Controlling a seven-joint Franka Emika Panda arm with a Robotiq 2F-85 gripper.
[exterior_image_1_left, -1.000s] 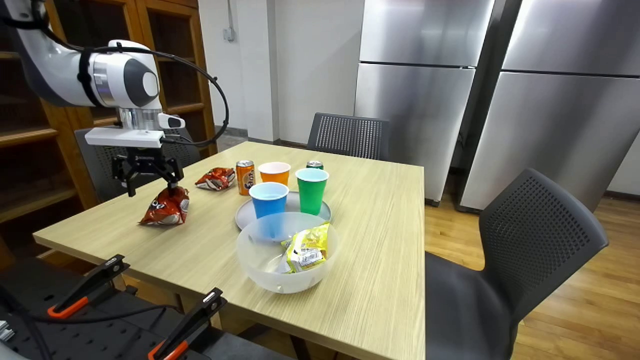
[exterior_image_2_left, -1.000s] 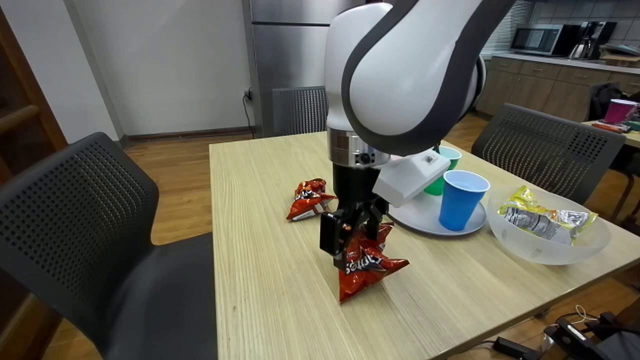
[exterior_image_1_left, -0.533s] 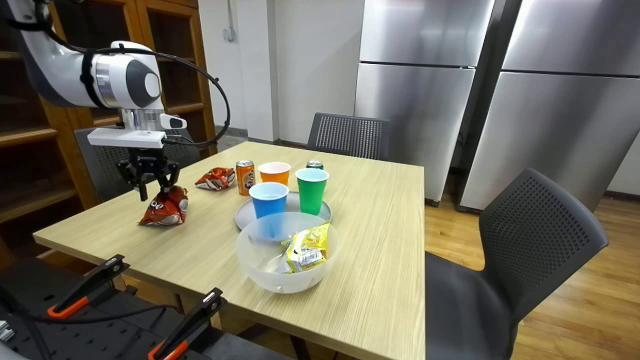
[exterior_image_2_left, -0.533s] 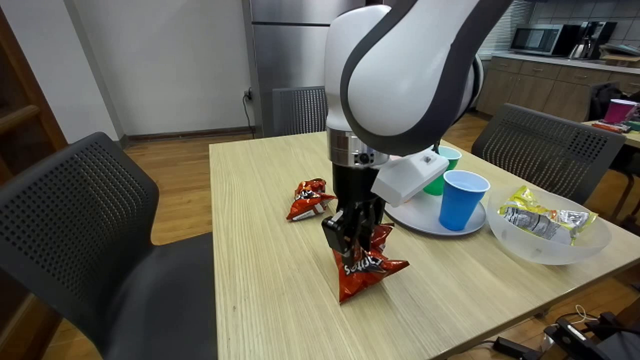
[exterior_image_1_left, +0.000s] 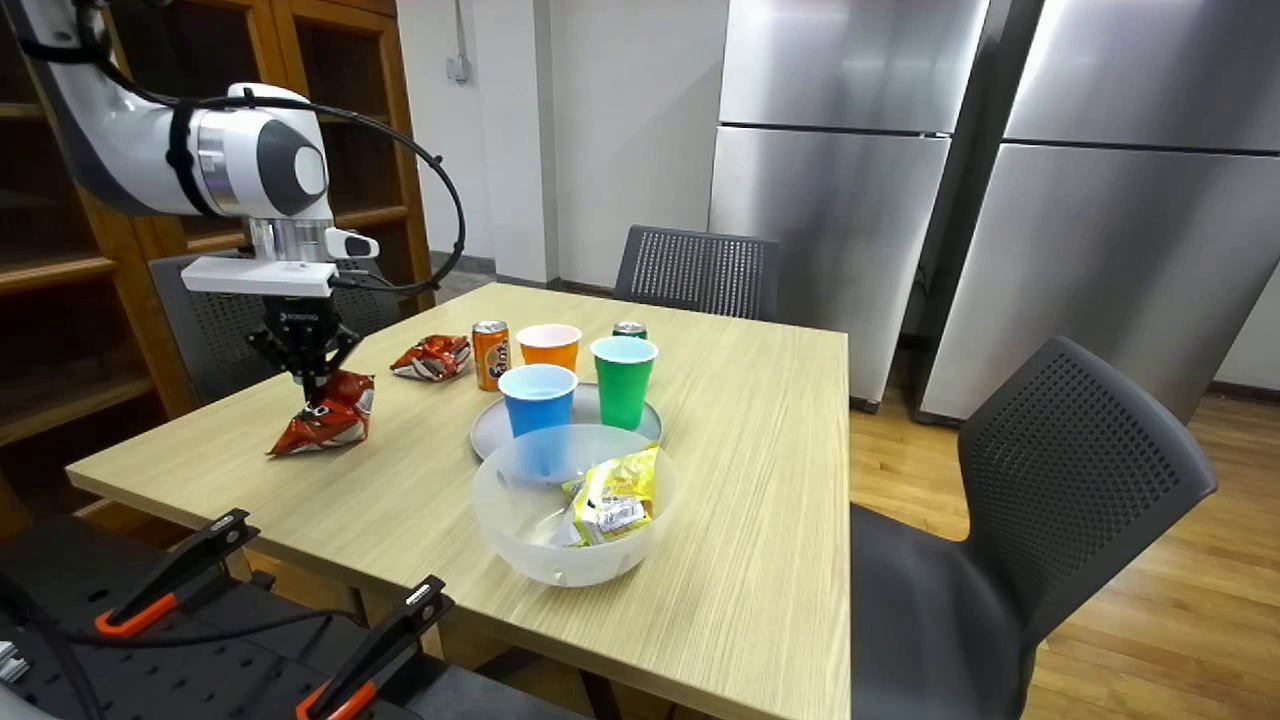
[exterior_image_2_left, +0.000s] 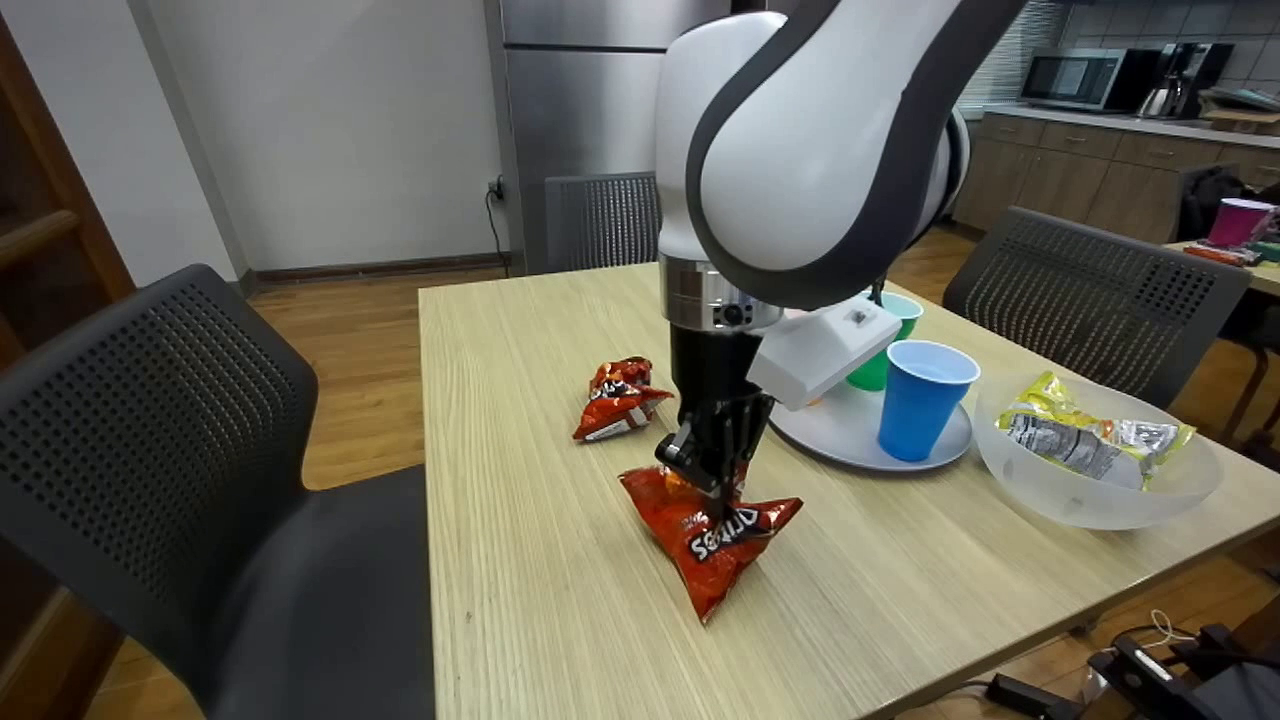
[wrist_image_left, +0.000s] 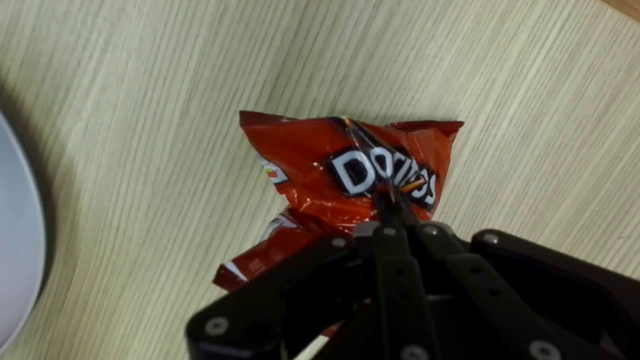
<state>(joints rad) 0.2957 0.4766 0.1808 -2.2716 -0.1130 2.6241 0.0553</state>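
Observation:
My gripper (wrist_image_left: 392, 204) is closed on a red Doritos bag (wrist_image_left: 310, 150), with a fold of its film pinched between the fingertips. In the wrist view the crumpled bag spreads out around the jaws, and part of it is hidden under the finger links. In both exterior views the gripper (exterior_image_1_left: 312, 396) points down onto the same bag (exterior_image_2_left: 695, 550), which appears to rest on the wooden table (exterior_image_2_left: 540, 600). A second red bag (exterior_image_1_left: 432, 357) lies farther back, apart from the gripper.
A grey plate (exterior_image_2_left: 845, 430) bears a blue cup (exterior_image_1_left: 538, 400) and a green cup (exterior_image_1_left: 622, 385). An orange cup (exterior_image_1_left: 549, 345), an orange can (exterior_image_1_left: 491, 357) and a green can (exterior_image_1_left: 629, 328) stand nearby. A frosted bowl (exterior_image_1_left: 510, 520) holds yellow snack packaging (exterior_image_1_left: 615, 495). Chairs surround the table.
The jaws have gone from wide apart to closed, pinching the red bag. The bag has shifted and turned slightly, its top drawn in. The arm has moved only a little.

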